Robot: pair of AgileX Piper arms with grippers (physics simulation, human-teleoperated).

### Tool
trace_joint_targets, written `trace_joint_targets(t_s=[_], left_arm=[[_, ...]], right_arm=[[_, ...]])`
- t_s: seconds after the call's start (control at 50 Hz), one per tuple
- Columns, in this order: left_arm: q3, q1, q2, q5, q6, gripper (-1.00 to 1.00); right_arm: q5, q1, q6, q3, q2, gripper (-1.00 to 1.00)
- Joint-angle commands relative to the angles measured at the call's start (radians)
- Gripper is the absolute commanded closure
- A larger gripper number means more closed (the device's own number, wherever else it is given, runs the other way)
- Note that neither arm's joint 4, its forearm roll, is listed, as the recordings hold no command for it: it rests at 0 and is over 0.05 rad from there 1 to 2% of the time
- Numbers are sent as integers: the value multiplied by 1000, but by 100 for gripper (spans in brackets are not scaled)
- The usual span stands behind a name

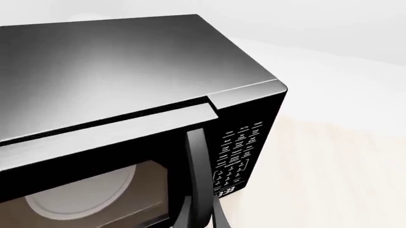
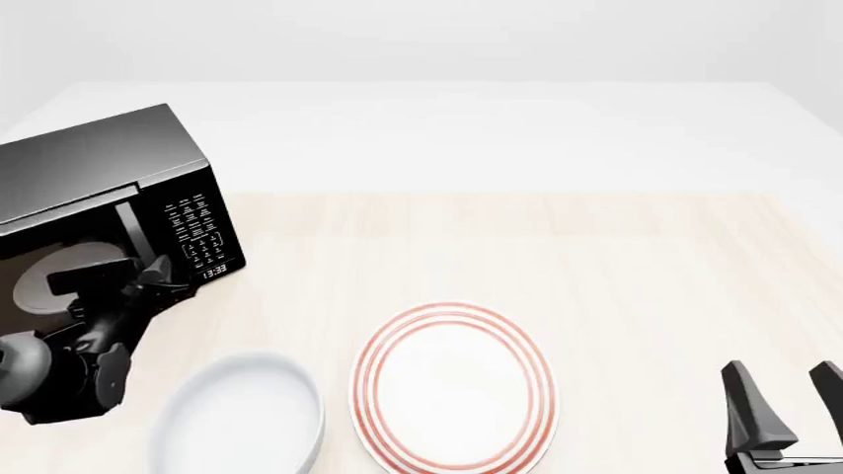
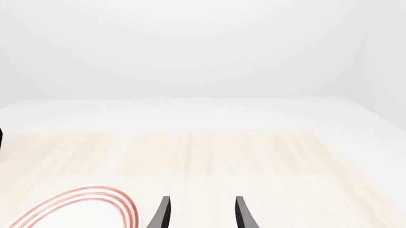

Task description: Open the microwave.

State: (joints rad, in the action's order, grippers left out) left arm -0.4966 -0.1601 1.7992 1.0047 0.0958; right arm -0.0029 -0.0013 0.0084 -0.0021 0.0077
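While its door gapes slightly, black microwave (image 2: 106, 188) glossy

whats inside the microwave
I can't tell: the microwave door window only mirrors the table and the white bowl. The left gripper at the handle and the door cover the cavity.

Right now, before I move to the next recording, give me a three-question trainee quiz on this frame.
1. True or false: the microwave door is shut flush.
2. Which gripper is at the door handle: A left gripper, B right gripper?
3. Fill in: the red-ringed plate lies beside a white ____.

Key: 1 false, a gap shows along its top; 2 A; 3 bowl.
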Motion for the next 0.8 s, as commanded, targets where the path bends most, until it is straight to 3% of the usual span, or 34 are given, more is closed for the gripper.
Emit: trace_joint_targets(t_s=[0.02, 0.8], left_arm=[[31, 29, -70, 14, 1, 100], [179, 49, -172, 104, 22, 100]], right_arm=[[0, 0, 0, 0, 0, -100], [0, 0, 0, 0, 0, -100]])
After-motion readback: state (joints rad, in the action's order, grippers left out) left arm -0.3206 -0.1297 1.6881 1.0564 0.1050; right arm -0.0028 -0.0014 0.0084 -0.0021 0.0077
